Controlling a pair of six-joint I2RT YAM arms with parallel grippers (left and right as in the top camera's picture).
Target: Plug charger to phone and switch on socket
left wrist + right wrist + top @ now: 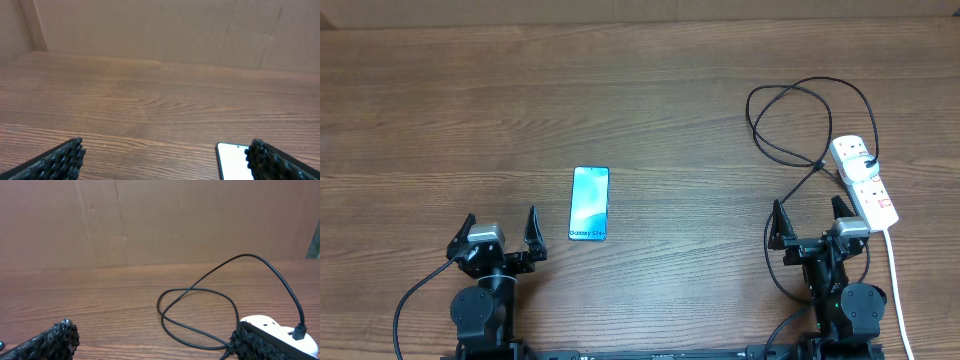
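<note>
The phone (pixel 589 203) lies flat on the wooden table, blue screen up, right of my left gripper (pixel 500 233); its corner shows in the left wrist view (pixel 231 159). The left gripper (pixel 165 160) is open and empty. The white socket strip (pixel 865 180) lies at the right, with the white charger plug (pixel 868 163) in its far outlet. The charger cable (pixel 798 120) loops to the strip's left and runs down toward my right gripper (pixel 810 222); the loops show in the right wrist view (pixel 200 307). The right gripper (pixel 152 342) is open and empty. The connector tip is not visible.
The socket's thick white cord (pixel 897 290) runs down the right side past the right arm to the table's front edge. A brown cardboard wall (pixel 160 220) stands along the back of the table. Both arm bases sit at the front edge.
</note>
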